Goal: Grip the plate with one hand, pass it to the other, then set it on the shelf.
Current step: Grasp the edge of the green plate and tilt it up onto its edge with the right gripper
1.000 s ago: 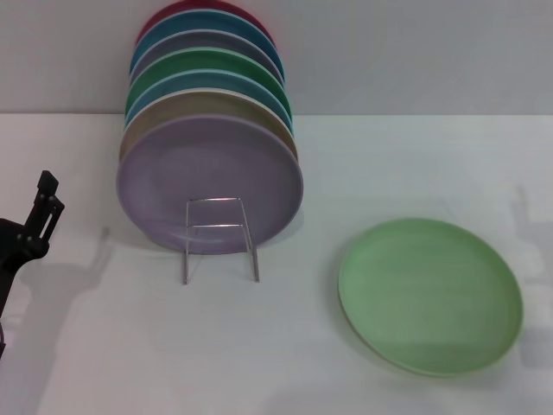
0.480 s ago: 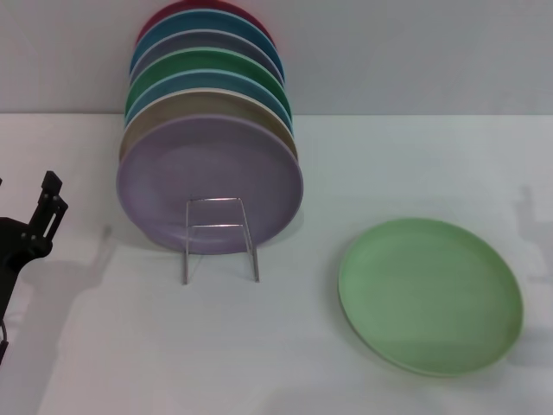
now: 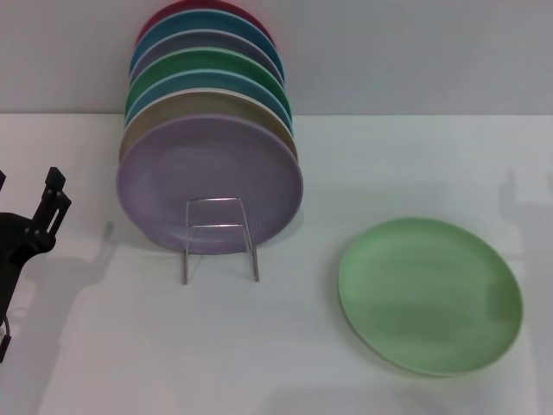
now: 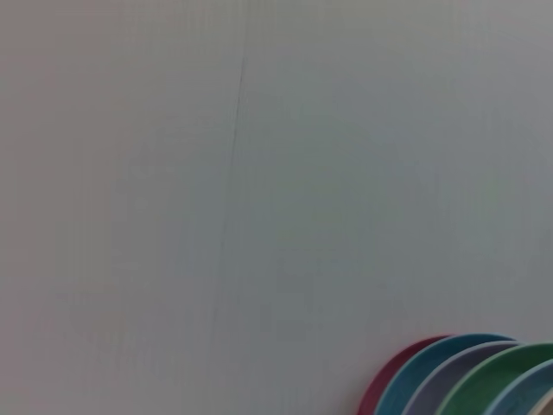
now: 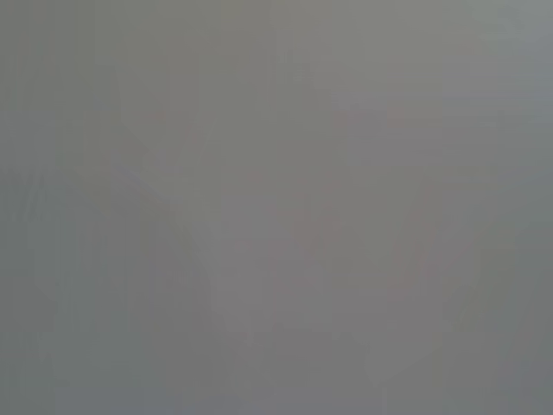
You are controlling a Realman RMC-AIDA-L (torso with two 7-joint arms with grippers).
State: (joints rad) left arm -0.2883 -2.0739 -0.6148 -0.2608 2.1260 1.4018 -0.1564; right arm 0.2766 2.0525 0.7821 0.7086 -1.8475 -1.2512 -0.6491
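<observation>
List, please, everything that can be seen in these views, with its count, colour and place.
plate: one, pale light green, lying flat on the table, on the robot's right.
shelf: one, thin silver wire, on the table left of centre, its front frame before the standing plates.
standing plates: seven, upright in the shelf; from the front lilac, beige, blue, dark green, grey-lilac, blue, dark red.
table: one, white, under everything.
wall: one, pale grey, behind the table.
left gripper: one, black, at the left edge of the head view, apart from the plates.
right gripper: not in view.
</observation>
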